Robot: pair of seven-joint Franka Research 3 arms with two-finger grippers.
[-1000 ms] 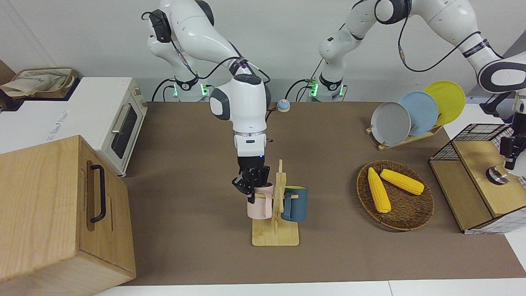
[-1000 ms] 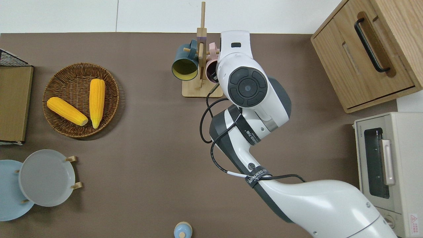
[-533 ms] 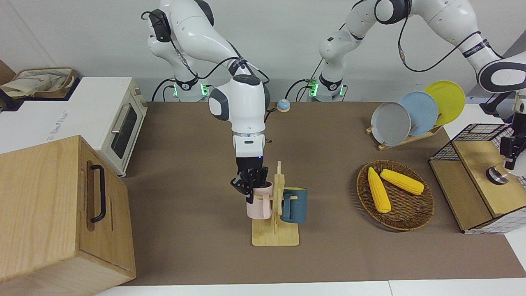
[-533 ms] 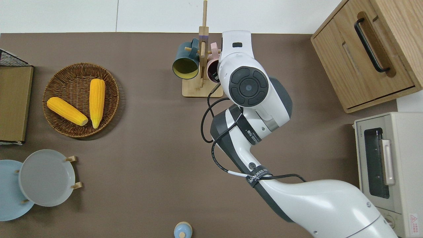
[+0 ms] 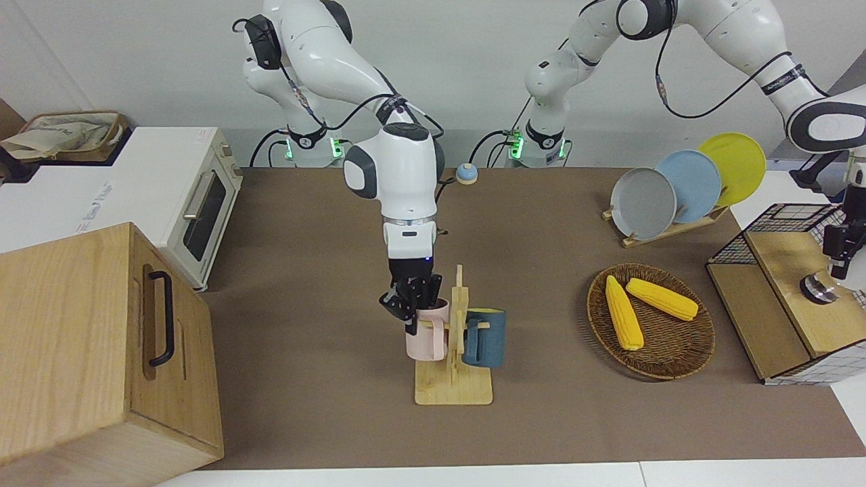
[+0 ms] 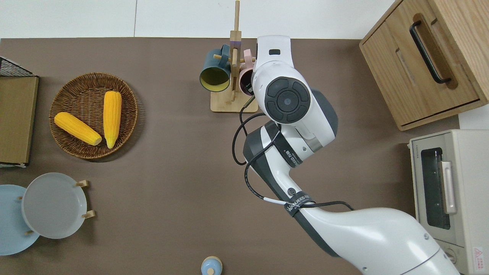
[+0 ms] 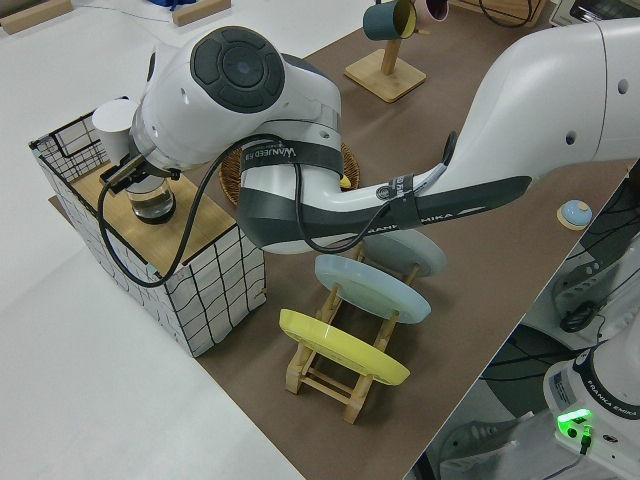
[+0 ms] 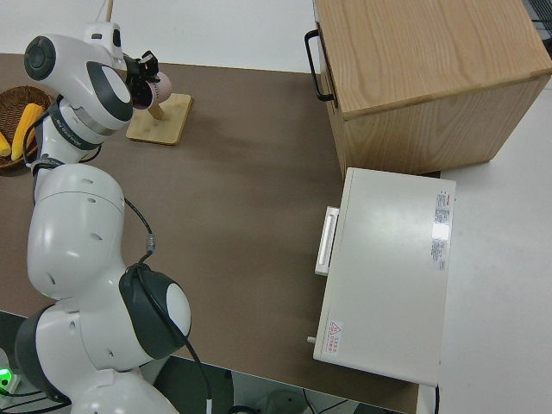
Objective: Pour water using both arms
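Brown table (image 5: 304, 338), right gripper (image 5: 414, 304) gripping pink mug (image 5: 427, 335)

Overhead, table read as a clock, 12 farthest from the robots.
- Wicker basket (image 6: 93, 75) at 10, with two corn cobs (image 6: 112, 118) lying apart in it.
- Grey plate (image 6: 53, 205) and blue plate (image 6: 9, 229) racked at 8.
- Wooden cabinet (image 6: 431, 57) at 2.
- Toaster oven (image 6: 466, 198) at 4.
- Small blue knob (image 6: 211, 265) at 6.

Two arms (image 5: 399, 162) (image 5: 744, 40) stand at the table. Two mugs hang on one rack (image 5: 454, 387) — one pink (image 5: 427, 335), one blue (image 5: 487, 338). Two corn cobs (image 5: 623, 312) (image 5: 662, 299) lie in one basket (image 5: 676, 352). Three plates — grey (image 5: 643, 203), blue (image 5: 690, 184), yellow (image 5: 734, 166). One oven (image 5: 196, 203), one wooden cabinet (image 5: 101, 352), one wire crate (image 5: 785, 297).
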